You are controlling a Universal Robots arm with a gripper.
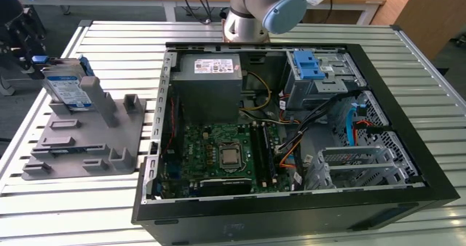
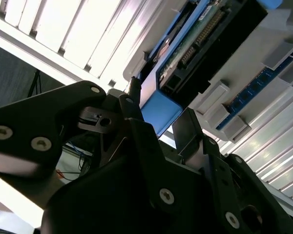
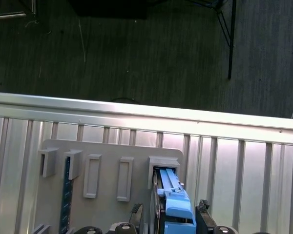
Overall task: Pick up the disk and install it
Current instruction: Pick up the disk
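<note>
**Gripper** [image 3: 169,210]: jaws parted, nothing held. One finger [image 2: 189,129] stands on each side of the blue end of the disk [image 3: 172,187] in both wrist views. Whether either pad touches the plastic cannot be told.

**Disk** [image 1: 69,90]: on edge in an end slot of the holder, blue end toward the gripper. In the exterior view its label shows, and it stands at 9 o'clock from the case.

**Holder** [image 1: 80,142]: grey slotted stand, flat on the table [image 1: 87,202], close to the table's edge.

**Case** [image 1: 291,219]: open, lying on its side. The drive cage [image 1: 320,79] is at 4 o'clock inside, with loose cables [image 1: 320,120] just beside it.

**Hazards, as judged:**
- Uneven closing. The gaps at the two fingers look unequal, so one pad may land first and cock the disk against the slot wall.
- Shallow hold. The plastic end alone looks a slim purchase, so the disk may slip or swing.
- Binding. A lift off the slot's line may drag the holder toward the table's edge.
- Snagging. The cables may catch the disk at the cage.
</note>
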